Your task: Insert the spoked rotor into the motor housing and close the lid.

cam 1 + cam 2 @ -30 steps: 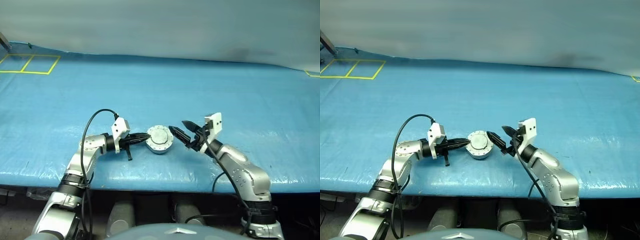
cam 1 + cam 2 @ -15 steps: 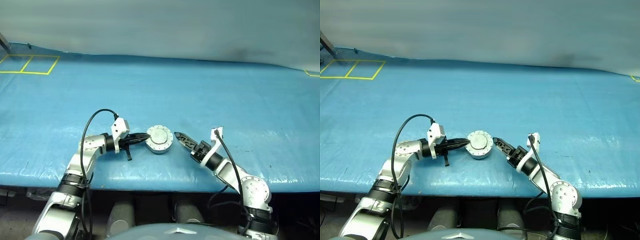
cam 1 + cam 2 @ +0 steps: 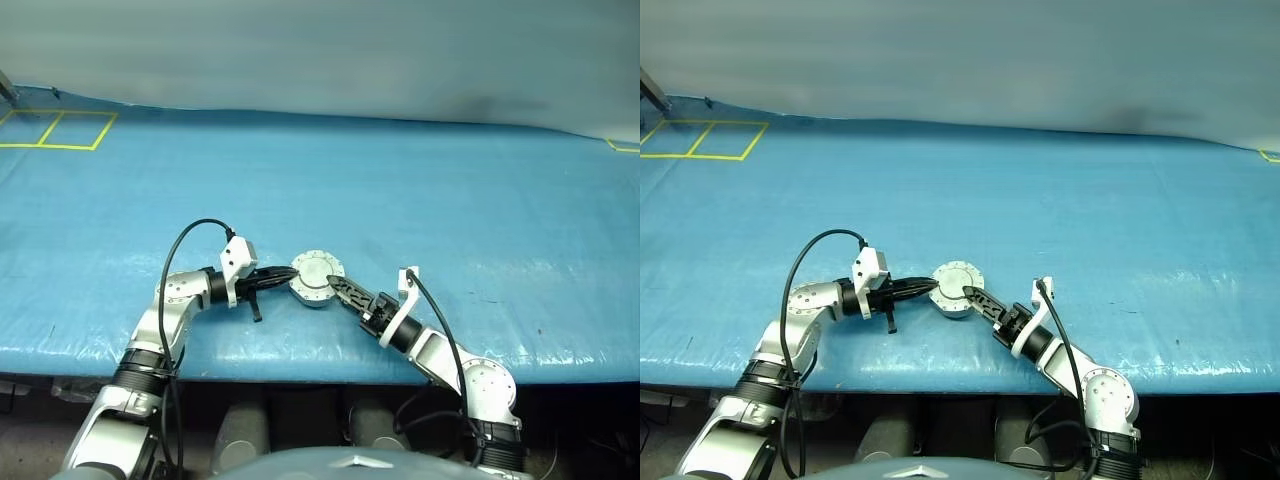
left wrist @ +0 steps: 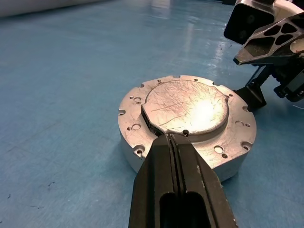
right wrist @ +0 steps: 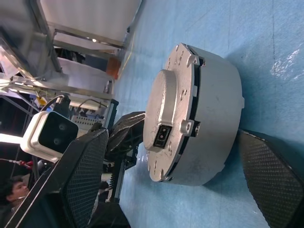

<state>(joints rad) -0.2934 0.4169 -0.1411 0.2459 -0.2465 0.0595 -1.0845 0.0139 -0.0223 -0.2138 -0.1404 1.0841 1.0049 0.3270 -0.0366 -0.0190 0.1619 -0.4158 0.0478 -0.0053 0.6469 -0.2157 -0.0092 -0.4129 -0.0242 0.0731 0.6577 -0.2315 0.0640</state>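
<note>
So the left claw [image 4: 176, 142] is pressed together, tips resting on the edge of the lid [image 4: 187, 107]. That lid sits flat on the motor housing [image 5: 213, 118], not fully closed, but whatever's inside is hidden. The right claw [image 5: 175, 175] is spread wide, one finger over the lid side and one past the housing's base, straddling it without clearly touching. The housing sits on the blue counter [image 3: 450, 200], near the front edge, between both arms.
</note>
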